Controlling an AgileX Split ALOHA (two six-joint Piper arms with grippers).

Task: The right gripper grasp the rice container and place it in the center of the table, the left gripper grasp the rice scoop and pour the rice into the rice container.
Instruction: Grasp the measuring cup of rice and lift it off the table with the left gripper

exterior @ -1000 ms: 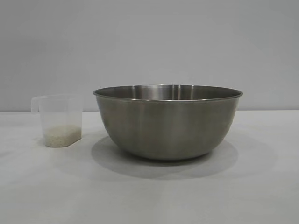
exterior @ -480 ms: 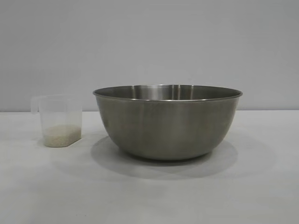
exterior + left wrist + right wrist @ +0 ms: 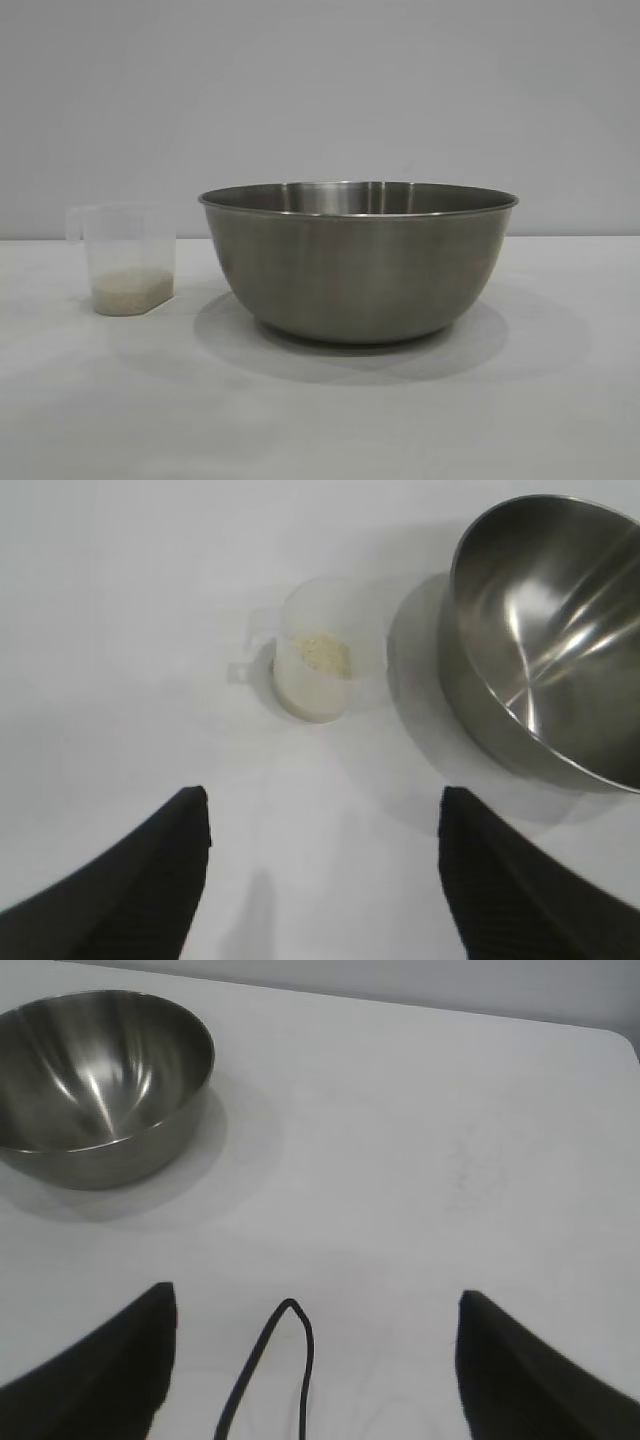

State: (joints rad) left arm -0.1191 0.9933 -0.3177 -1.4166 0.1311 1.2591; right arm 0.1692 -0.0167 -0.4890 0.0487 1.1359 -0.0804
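The rice container point(image 3: 358, 260), a large steel bowl, stands on the white table point(image 3: 320, 420) near the middle of the exterior view, and it looks empty inside point(image 3: 560, 620) point(image 3: 100, 1070). To its left stands the rice scoop point(image 3: 125, 260), a small frosted cup holding a shallow layer of rice point(image 3: 130, 287) point(image 3: 322, 652). No arm appears in the exterior view. My left gripper point(image 3: 322, 805) is open, hanging above bare table some way short of the scoop point(image 3: 318, 655). My right gripper point(image 3: 315, 1300) is open too, well away from the bowl, with nothing between its fingers.
A thin black cable loop point(image 3: 285, 1360) lies close to the right gripper. The table's far edge and rounded corner point(image 3: 620, 1045) show in the right wrist view. A plain grey wall point(image 3: 320, 90) backs the table.
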